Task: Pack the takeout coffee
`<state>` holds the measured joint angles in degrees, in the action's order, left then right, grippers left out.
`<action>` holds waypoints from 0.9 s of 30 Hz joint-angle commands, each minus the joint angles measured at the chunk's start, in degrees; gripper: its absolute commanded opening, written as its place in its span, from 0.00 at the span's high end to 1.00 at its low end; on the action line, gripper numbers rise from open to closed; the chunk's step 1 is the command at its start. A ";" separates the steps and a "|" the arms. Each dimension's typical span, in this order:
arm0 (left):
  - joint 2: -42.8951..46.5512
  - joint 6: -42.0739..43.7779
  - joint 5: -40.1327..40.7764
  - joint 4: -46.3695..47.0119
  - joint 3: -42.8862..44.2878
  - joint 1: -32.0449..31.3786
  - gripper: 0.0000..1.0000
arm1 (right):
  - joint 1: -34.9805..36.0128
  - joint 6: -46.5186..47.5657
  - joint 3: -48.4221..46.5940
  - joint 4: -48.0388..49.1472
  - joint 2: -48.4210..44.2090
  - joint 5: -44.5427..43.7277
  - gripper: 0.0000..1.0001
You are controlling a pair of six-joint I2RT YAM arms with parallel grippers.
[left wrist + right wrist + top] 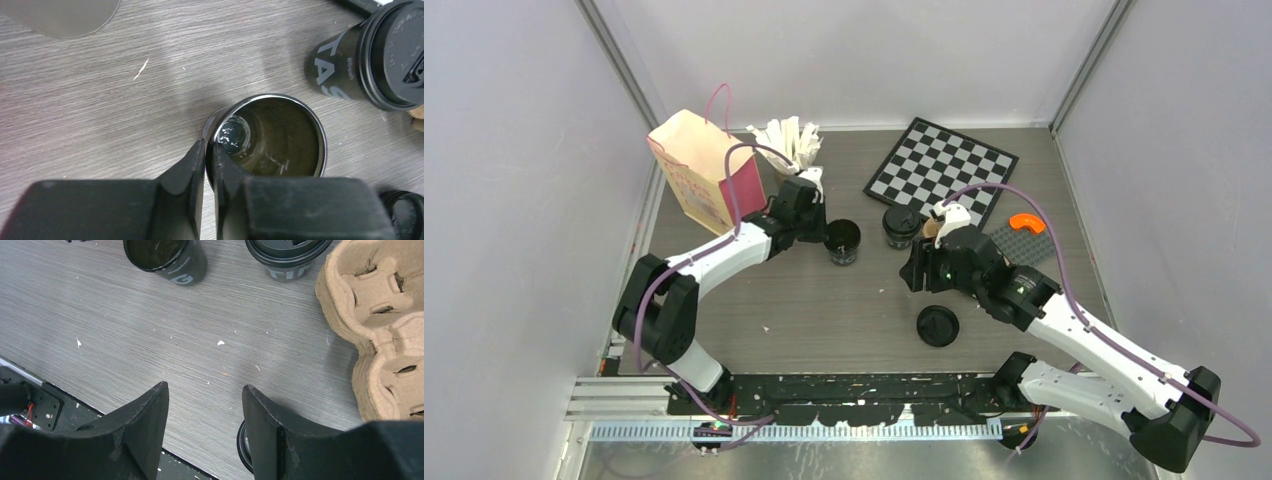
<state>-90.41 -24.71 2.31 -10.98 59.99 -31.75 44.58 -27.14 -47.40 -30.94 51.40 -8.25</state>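
One wall of the open cup (280, 140) sits clenched in the left pincer (210, 147); the right pincer (205, 390) gapes over the table (150, 330).

Robot lab test cell, white wall panels (504, 150), alu frame (619, 55), wood-grain bench (824, 310), 2 arms (724, 255) on rail (854, 385)

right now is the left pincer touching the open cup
Touching. Left wrist view shows the left pincer pinching the open cup by its rim, one finger inside, one outside.
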 commanded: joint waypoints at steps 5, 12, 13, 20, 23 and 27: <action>3.70 1.36 -1.40 0.43 2.87 0.04 0.99 | 0.39 -1.30 0.86 1.90 -0.60 -0.45 0.40; 10.25 -1.34 -6.57 -9.96 1.89 0.02 1.00 | 0.42 -2.96 5.57 12.30 -1.64 4.53 0.27; 11.65 -1.96 -6.96 -10.68 0.97 0.02 1.00 | 0.42 -3.18 6.37 14.10 -1.73 4.07 0.24; 22.16 -4.62 -8.06 -16.62 -7.68 0.06 1.00 | 0.58 -12.45 8.32 19.97 3.41 3.10 0.28; 25.85 -5.00 -8.24 -16.33 -11.44 0.02 1.00 | 1.00 -17.00 8.64 22.38 8.07 5.11 0.32; 27.53 -5.61 -9.78 -15.87 -15.15 0.02 0.99 | 2.80 -25.65 10.79 31.28 13.34 6.19 0.37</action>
<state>-64.62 -28.99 -5.23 -26.81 47.22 -31.75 45.76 -42.72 -38.44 -10.57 61.52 -3.31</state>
